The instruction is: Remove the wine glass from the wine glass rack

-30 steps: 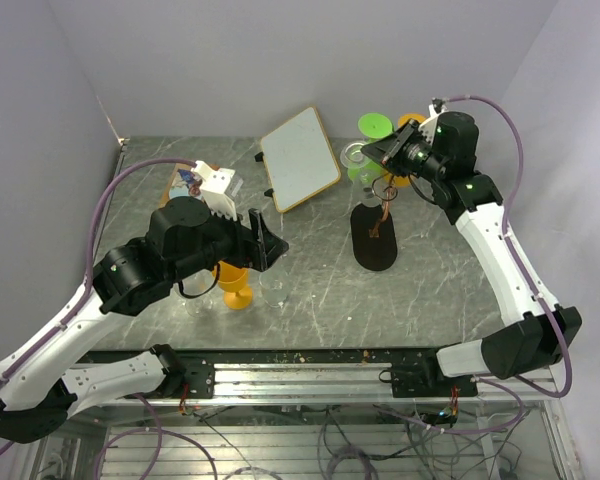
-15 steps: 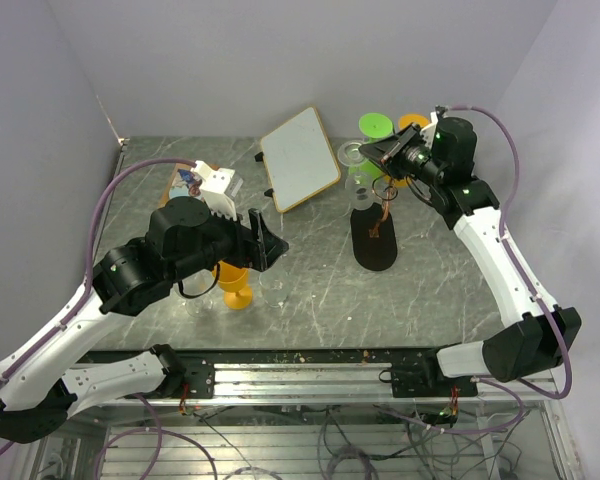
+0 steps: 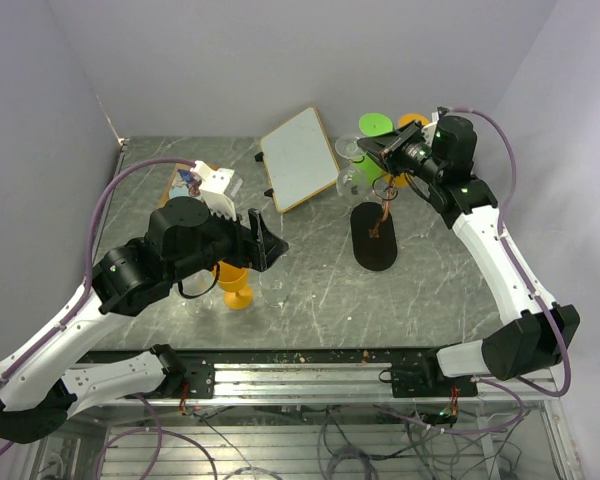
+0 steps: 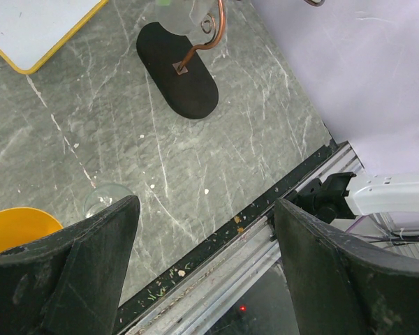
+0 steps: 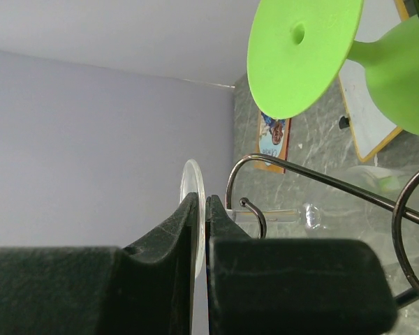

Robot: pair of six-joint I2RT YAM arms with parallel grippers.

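Pinched shut with the right jaws on the thin, clear foot disc of the wine glass (image 5: pixel 193 180), up high beside the wine glass rack (image 3: pixel 373 238). Held upside down, with stem and bowl hanging below the jaws, right past a curl of copper-brown wire. Hard to tell whether free of that curl yet, possibly hooked inside it.

Risky from here. Could snag foot or stem on the springy wire if pulled at an angle, tip the whole tree on its flat black base, or shake the matte lime-green glass (image 5: pixel 304 52) hanging just beside the jaws. Slick, hard disc too, gripped only near the rim, so could swivel or slip out.

Over at the left jaws: spread wide, holding nothing, hovering above the scratched grey worktop (image 3: pixel 310 290).
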